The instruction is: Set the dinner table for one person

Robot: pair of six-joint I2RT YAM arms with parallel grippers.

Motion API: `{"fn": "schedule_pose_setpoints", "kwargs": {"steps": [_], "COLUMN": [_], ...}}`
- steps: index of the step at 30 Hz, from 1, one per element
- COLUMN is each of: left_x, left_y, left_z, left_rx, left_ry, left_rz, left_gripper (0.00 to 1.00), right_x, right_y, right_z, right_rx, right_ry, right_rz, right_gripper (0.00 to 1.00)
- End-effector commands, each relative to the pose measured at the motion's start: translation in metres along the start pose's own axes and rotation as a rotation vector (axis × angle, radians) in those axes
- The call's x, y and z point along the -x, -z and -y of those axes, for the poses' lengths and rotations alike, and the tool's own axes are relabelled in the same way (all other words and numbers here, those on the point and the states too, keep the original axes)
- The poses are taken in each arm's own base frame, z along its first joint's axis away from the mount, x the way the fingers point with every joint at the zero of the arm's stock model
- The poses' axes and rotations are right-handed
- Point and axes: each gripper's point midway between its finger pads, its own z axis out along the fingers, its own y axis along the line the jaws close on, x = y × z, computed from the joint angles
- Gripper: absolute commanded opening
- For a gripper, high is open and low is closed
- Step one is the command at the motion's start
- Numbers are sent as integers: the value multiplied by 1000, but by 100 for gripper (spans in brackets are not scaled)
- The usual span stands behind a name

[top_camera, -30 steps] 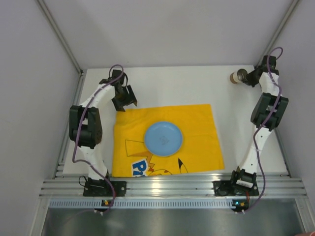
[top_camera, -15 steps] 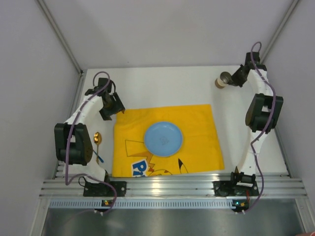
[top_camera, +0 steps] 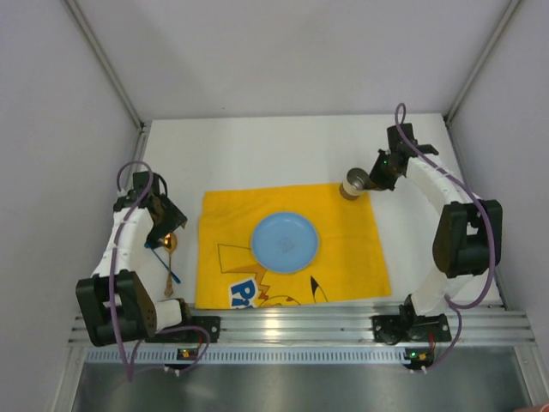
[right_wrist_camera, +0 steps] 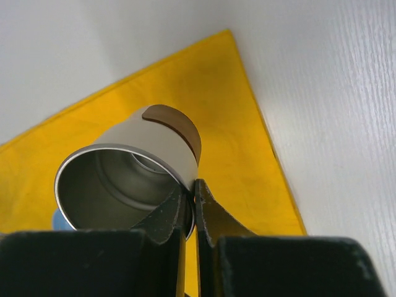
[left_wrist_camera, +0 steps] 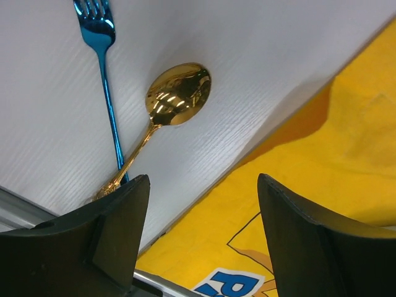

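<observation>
My left arm is folded close to its base, elbow low, with the left claw (left_wrist_camera: 201,229) spread wide and empty above the bare white worktop (top_camera: 283,146) just left of the yellow cartoon mat (top_camera: 343,249). Below it lie a gold spoon (left_wrist_camera: 176,93) and a blue fork (left_wrist_camera: 102,55), their handles crossing near my left finger. A blue plate (top_camera: 284,242) sits empty at the middle of the mat. Farther out, my right arm bends inward from the right edge. The right claw (right_wrist_camera: 189,198) pinches the rim of an empty metal cup (right_wrist_camera: 124,179) over the mat's far right corner. I cannot tell whether the cup touches the cloth.
</observation>
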Motion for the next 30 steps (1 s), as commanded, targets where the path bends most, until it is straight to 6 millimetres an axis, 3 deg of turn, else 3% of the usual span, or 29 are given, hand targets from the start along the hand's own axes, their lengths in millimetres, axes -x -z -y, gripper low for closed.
{"fn": "schedule_pose_setpoints", "kwargs": {"steps": [1, 5, 7, 8, 10, 11, 12, 15, 18, 22, 25, 30], "left_x": [-5, -4, -1, 0, 1, 1, 3, 8, 12, 13, 15, 13], "left_y": [4, 10, 13, 14, 13, 13, 12, 10, 3, -8, -16, -31], "left_z": [-14, -19, -21, -23, -28, -29, -32, -53, -69, -77, -87, -96], "left_rx": [-6, -23, -27, -20, -4, 2, 19, 130, 181, 211, 245, 276], "left_ry": [21, 27, 29, 27, 31, 29, 29, 59, 104, 128, 166, 197], "left_rz": [-3, 3, 16, 15, 14, 12, 16, 26, -4, -30, -43, -72], "left_gripper": [76, 76, 76, 76, 76, 76, 76, 76, 76, 76, 74, 71], "right_x": [-6, -21, -29, -31, -35, -36, -35, -32, -13, 0, 2, 2], "right_y": [-1, -10, -15, -16, -16, -15, -10, 4, 34, 65, 74, 70], "right_z": [3, 9, 9, 8, 3, 2, -1, -4, -11, -20, -22, -14], "right_rx": [-25, -54, -62, -63, -63, -64, -60, -62, -66, -52, -61, -80], "right_ry": [37, 55, 70, 74, 93, 96, 103, 114, 121, 136, 152, 153], "right_rz": [51, 33, 16, 10, 5, 4, 12, 22, 87, 135, 132, 99], "right_gripper": [0, 0, 7, 25, 51, 70, 76, 82, 83, 84, 84, 84]}}
